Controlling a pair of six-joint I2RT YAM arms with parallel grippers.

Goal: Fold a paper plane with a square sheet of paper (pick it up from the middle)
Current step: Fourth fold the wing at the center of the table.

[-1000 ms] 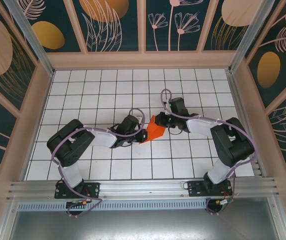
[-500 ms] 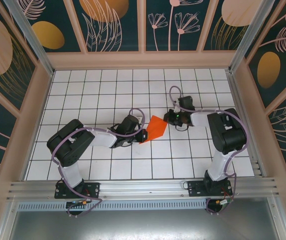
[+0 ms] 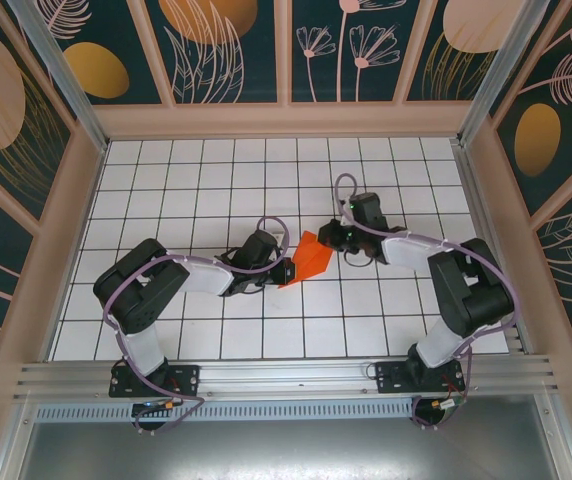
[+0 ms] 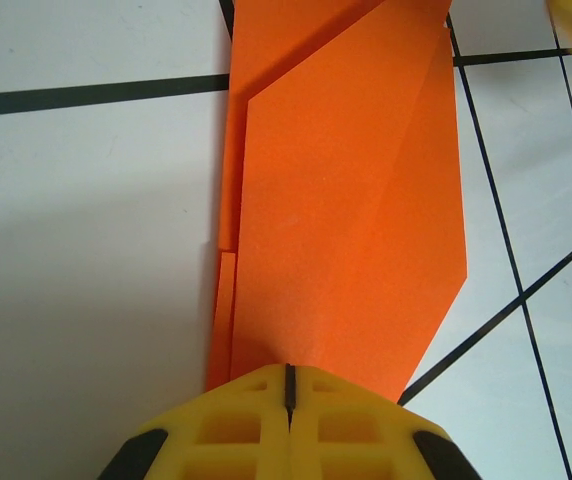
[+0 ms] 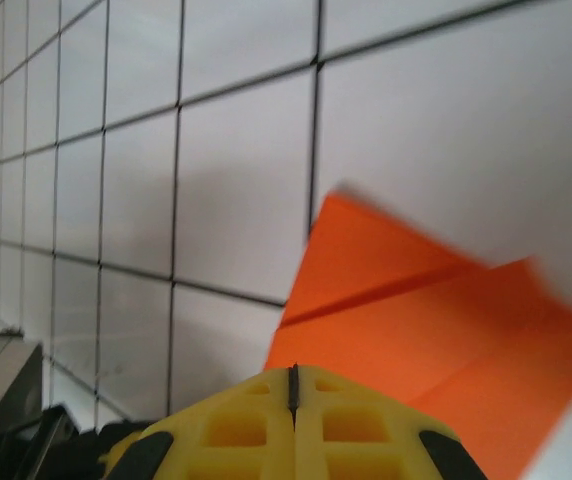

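A walled enclosure [image 3: 56, 200] of pale pink framing and dark teal panels printed with leaves and flowers stands along the left, far and right edges of the bench. The bench [image 3: 166, 170] is white with a black grid, and a metal rail [image 3: 286, 375] runs along its near edge. The far half and both near corners of the bench lie open, giving free room on all sides of the work.

The left arm [image 3: 146, 290] reaches from the near left corner toward the bench's centre; the right arm [image 3: 461, 290] bends in from the near right corner.

Between them, at the middle of the bench, is the sheet of paper [image 3: 311, 258], bright orange-red and folded into a smaller angular shape. Seen from the left wrist, the paper [image 4: 346, 220] shows overlapping layers, long straight creases and a slanted corner.

The left end effector [image 4: 288, 390] is closed, its yellow fingertips pinching the paper's near-left edge. The right end effector [image 5: 293, 385] is closed too and seems to be moving empty above the paper's [image 5: 416, 310] far-right edge, though that view is blurred.
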